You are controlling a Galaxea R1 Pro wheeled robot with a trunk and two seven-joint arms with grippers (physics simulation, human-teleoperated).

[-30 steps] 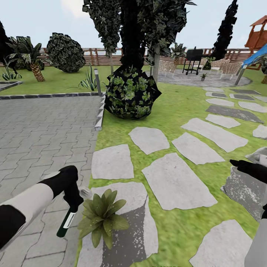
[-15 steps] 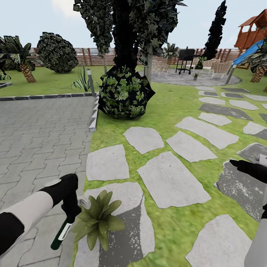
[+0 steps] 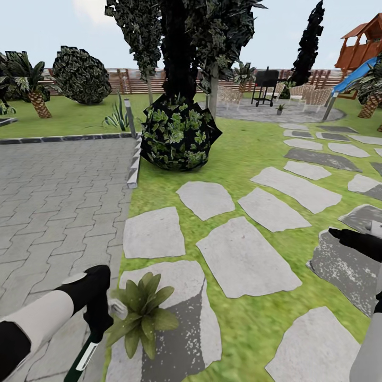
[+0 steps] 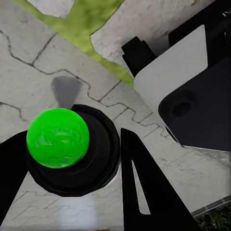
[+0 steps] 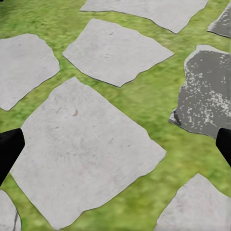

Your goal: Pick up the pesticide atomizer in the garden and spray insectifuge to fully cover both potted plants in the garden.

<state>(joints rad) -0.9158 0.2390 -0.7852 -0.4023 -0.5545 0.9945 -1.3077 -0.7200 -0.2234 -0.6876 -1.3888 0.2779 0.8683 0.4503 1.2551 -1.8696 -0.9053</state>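
Note:
My left gripper (image 3: 101, 317) hangs low at the left, shut on the pesticide atomizer (image 3: 83, 361). The slim dark green bottle with its white label slants down to the picture's lower edge. Its whitish spray head (image 3: 118, 309) touches the leaves of a potted plant (image 3: 141, 314), a low rosette of light-green leaves on a stepping stone. In the left wrist view the black fingers (image 4: 144, 192) clamp a dark round body topped by a bright green ball (image 4: 57, 137). My right gripper (image 3: 344, 236) is open over lawn and stones, its fingertips (image 5: 7, 151) far apart with nothing between.
Grey paving (image 3: 53, 196) lies to the left, edged by a kerb. A big dark bush (image 3: 179, 135) and a tree stand ahead, with a grey bollard (image 3: 129, 116) beside them. Stepping stones (image 3: 241, 260) cross the lawn to the right. A brown fence, grill and playhouse stand far off.
The camera shifted a little to the right at first. Since then my left gripper has sunk lower with the atomizer, whose bottle now reaches the picture's lower edge. The right arm holds still.

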